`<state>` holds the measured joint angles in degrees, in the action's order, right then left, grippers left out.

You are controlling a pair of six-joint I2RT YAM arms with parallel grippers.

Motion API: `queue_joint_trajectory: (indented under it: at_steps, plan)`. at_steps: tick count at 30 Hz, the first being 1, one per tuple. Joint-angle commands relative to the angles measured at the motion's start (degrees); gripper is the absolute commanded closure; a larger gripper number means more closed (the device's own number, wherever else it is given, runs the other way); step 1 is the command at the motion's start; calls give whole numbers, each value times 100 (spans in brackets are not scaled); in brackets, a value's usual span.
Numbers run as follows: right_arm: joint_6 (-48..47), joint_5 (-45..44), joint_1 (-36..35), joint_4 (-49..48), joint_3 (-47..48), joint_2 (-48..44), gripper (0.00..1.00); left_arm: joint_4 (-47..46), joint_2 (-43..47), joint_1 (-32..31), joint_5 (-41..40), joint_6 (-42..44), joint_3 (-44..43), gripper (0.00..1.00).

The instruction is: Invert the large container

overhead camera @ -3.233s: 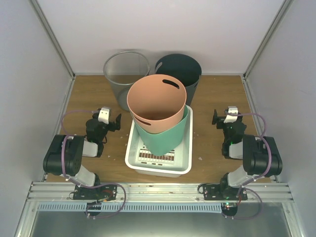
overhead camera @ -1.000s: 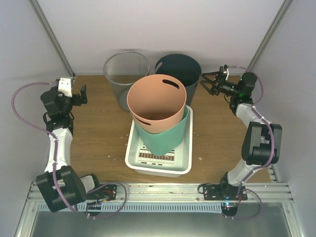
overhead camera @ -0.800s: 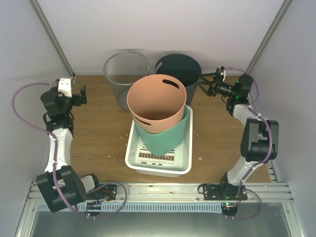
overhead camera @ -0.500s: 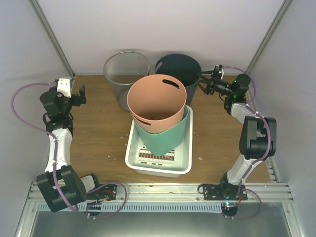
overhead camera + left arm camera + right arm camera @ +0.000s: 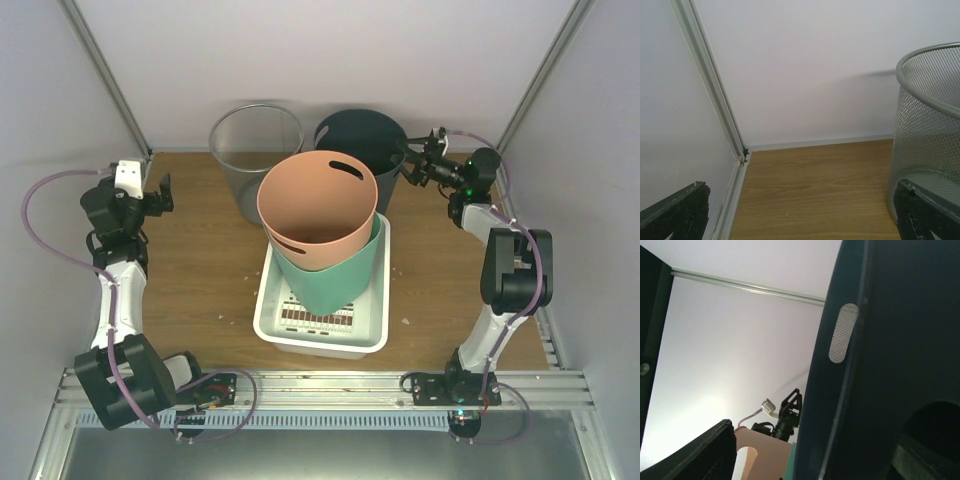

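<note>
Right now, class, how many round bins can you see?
4: mesh bin back left, dark bin back right, orange bin nested in a green bin in the tray. Others could be nested unseen.

— Home, shop, lab?
— Lab. Boxed robot test cell.
— Proof?
— Plain white panel walls (image 5: 330,50), aluminium frame posts (image 5: 108,80), bare wood table (image 5: 200,270).
— More?
— Extrusion rail (image 5: 320,388) along near edge, arm bases (image 5: 447,387) bolted on, purple cables (image 5: 27,205) looping loose.
</note>
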<state>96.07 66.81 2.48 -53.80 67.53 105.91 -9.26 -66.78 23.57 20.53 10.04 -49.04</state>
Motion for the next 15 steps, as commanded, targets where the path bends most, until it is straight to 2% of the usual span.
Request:
queue_joint_trajectory:
  at_steps: [1,15]
  plan:
    - [-9,-122,-91,66,306,123,29,-330,86,77,35,-10,105,1]
    - [-1222,-120,-134,2053,745,-6,46,-357,51,138,90,-53,131,1]
